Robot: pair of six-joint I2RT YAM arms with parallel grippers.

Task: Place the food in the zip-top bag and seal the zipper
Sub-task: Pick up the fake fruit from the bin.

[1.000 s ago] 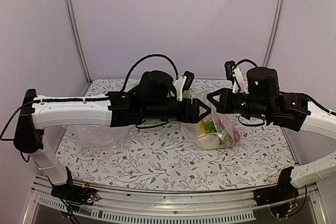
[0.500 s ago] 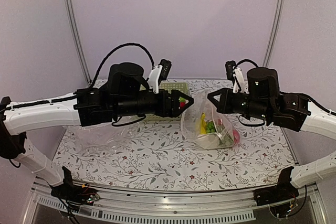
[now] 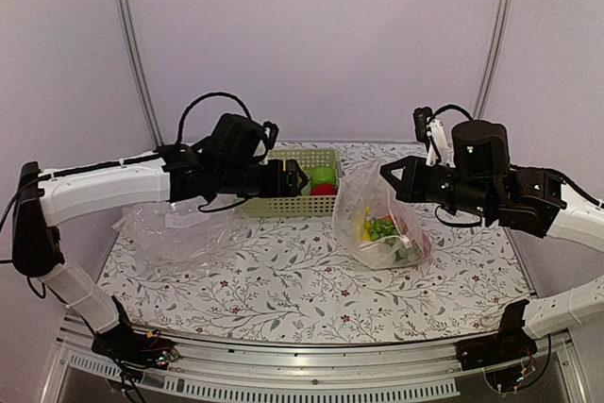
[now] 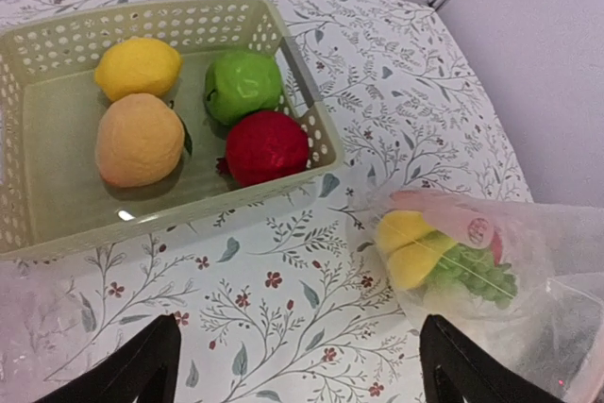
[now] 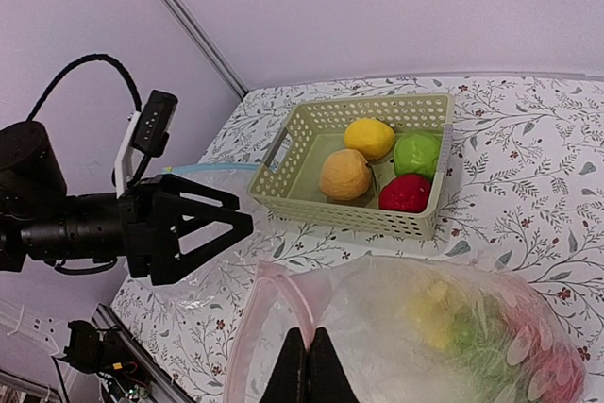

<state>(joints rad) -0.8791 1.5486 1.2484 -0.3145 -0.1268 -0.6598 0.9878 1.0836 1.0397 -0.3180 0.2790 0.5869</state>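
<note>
Right hand (image 5: pixel 308 365) pinches zip-top bag (image 5: pixel 415 323), hanging mouth-up.

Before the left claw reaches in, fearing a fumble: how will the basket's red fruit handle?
The red fruit looks round and glossy, so probably slippery and apt to roll. Resting by the basket wall likely steadies it.

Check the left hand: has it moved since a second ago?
Yes. The left hand has pulled back leftward, from the zip-top bag to over the basket.
</note>
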